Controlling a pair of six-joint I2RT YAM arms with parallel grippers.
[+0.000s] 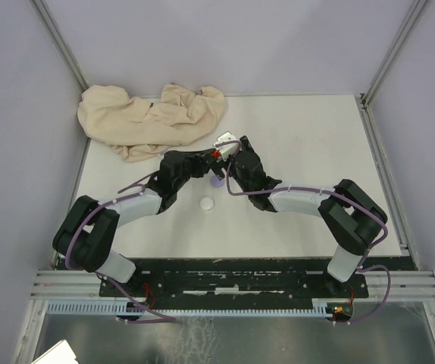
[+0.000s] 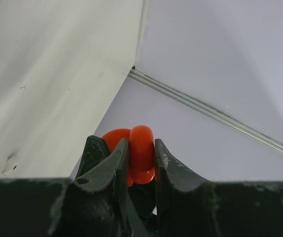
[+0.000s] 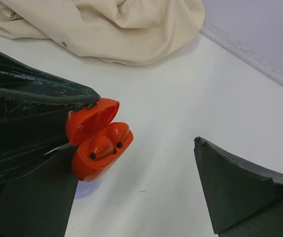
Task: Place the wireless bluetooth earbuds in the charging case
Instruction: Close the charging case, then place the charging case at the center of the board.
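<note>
- Both arms reach from the near edge toward the middle of the worktop [image 1: 316, 144], and their grippers meet just past its centre.
- White disc [image 1: 207, 203] lies flat near the centre, on the near side of the grippers and apart from them.
- Purple disc [image 1: 216, 180] lies a little farther in, just below the grippers. In the right wrist view it shows only as a pale patch under the case.
- Left gripper [image 2: 140, 145] has its fingers [image 2: 168, 165] pinched on the red case [image 3: 99, 148], one on each flat side, holding it off the worktop.
- The case lid [image 3: 92, 121] is hinged open and tipped back against the left gripper.
- Two red earbuds [image 3: 107, 140] sit side by side in the case wells, each with a dark dot showing. How fully they are seated is hard to tell.
- Right gripper [image 1: 231, 161] faces the open case from the right. Its fingers [image 3: 240, 192] are spread wide, hold nothing and do not touch the case.
- Small white object [image 1: 225, 139] just beyond the grippers toward the far edge is the right arm's wrist camera.
- Crumpled beige cloth [image 1: 153, 117] is heaped at the far left corner and reaches toward the middle of the far edge.
</note>
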